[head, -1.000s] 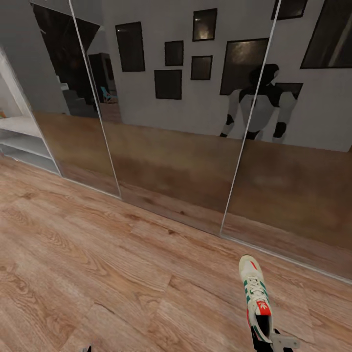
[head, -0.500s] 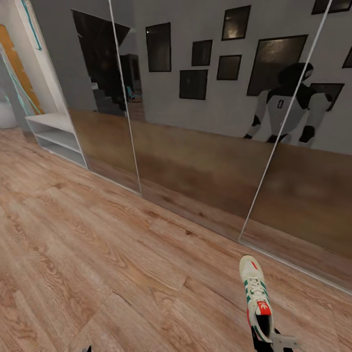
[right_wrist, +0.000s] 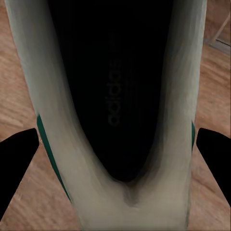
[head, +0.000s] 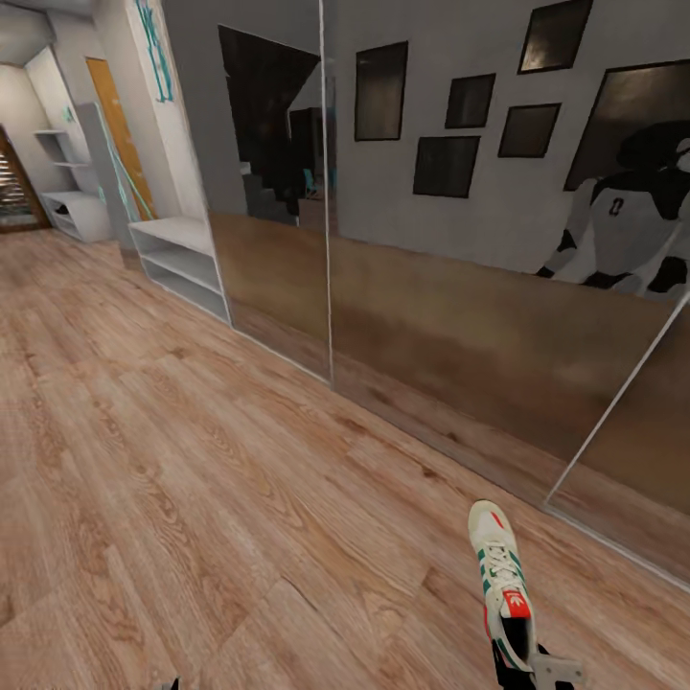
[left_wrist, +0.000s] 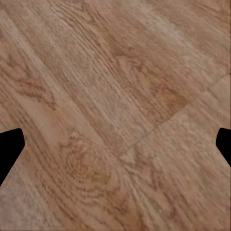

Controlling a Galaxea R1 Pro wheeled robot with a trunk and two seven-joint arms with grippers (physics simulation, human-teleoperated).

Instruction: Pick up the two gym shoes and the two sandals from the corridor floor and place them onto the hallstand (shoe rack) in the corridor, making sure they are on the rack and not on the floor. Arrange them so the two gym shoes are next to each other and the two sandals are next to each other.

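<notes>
Right pincer [head: 525, 671] holds one sneaker [head: 500, 592] by the heel; left pincer [left_wrist: 115, 144] wide, empty. Transit step; next, drive to rack [head: 177, 257], shelve it.

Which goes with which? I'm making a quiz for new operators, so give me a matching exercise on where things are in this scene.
Things:
1. sneaker
2. shoe rack
3. picture frames
4. left hand

Places or states:
a. reflected in the mirrored wall
b. open over bare floor
c. held at the heel by the right hand
d. far down the corridor, against the wall

Pairs: 1-c, 2-d, 3-a, 4-b
</notes>
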